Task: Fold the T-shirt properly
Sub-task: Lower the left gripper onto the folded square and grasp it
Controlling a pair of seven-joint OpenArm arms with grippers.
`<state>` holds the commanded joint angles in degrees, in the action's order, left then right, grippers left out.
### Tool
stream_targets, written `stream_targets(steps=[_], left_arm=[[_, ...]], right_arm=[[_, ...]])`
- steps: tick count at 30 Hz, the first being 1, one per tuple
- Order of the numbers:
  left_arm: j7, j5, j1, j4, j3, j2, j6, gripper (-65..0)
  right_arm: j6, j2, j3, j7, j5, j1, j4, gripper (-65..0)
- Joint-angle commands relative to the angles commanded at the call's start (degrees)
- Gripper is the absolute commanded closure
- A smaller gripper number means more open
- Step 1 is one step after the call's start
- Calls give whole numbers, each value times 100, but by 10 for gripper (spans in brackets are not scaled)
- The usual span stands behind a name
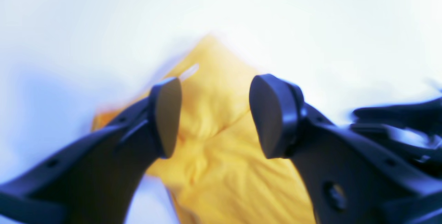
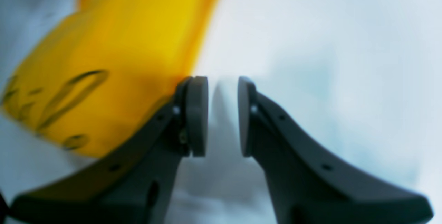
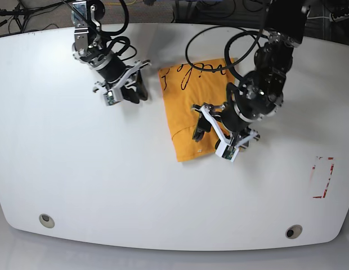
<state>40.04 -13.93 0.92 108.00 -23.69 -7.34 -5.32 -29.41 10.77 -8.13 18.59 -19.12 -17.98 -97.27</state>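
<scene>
The shirt [image 3: 194, 109] lies folded into a narrow rectangle near the table's [image 3: 62, 169] far middle. My left end effector [image 1: 214, 117] hovers open over its wrinkled near end; my right end effector [image 2: 222, 115], slightly open and empty, sits beside its left edge. Soft, light, limp cotton: I'd pinch corners.

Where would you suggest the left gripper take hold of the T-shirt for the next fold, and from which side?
Probably the T-shirt's near corner. The open left gripper hangs right above it, so come straight down from above; the cloth lies flat and bunches there.
</scene>
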Motion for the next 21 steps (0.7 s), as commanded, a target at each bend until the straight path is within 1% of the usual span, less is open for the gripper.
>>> stream_targets(steps=[1,3,4,6,7,8,11,12,13,14,16,17,18,20,21], left_arm=[[-132,141,-70,0,-62,18,-123,-456],[-677,642,-343,-35,-316,79,-554,-458],[-853,809,-413,-53,-404,88,-686,-460],[-1486,1327,-651,-229,-659,88,-1196,-460],[-1609,1468,-703,-281,-738,88,-1336,-460],[-1881,1758,-809,-413,-862,97,-1723,-463],[-2277,2180,-976,-686,-1037,193,-2462,-465],[-2321,2259,-993,-782,-1073,202,-2629,-465],[-2338,2330,-1011,-985,-1125,220,-2866,-467],[-2347,2338,-1020,-1081,-1160,237,-2936,-467],[-2400,2347,-1029,-1284,-1266,211,-2945,-467],[-2479,2356,-1037,-1433,-1354,202,-2945,-467],[-2558,2356,-1046,-1538,-1389,202,-2954,-467],[-2743,2365,-1081,-1653,-1415,193,-2963,-465],[-2910,2374,-1169,-1679,-1415,176,-2963,-465]], right_arm=[[0,-18,-70,0,0,9,0,-143],[0,-18,-316,0,0,70,-44,-143],[0,-18,-369,9,0,88,-53,-143],[0,-9,-527,114,0,123,-53,-144],[0,0,-554,141,0,149,-53,-144],[-9,9,-651,202,0,229,-53,-144],[-9,9,-844,299,0,273,-53,-143],[-9,9,-905,325,0,290,-44,-143],[-35,9,-985,360,0,316,-35,-143],[-70,-9,-1037,369,0,352,-35,-143],[-193,-18,-1108,422,0,378,-44,-143],[-281,-18,-1143,466,0,396,-44,-141],[-334,-18,-1152,510,0,413,-44,-141],[-360,-26,-1152,554,0,422,-44,-140],[-369,-26,-1152,571,0,422,-44,-140]])
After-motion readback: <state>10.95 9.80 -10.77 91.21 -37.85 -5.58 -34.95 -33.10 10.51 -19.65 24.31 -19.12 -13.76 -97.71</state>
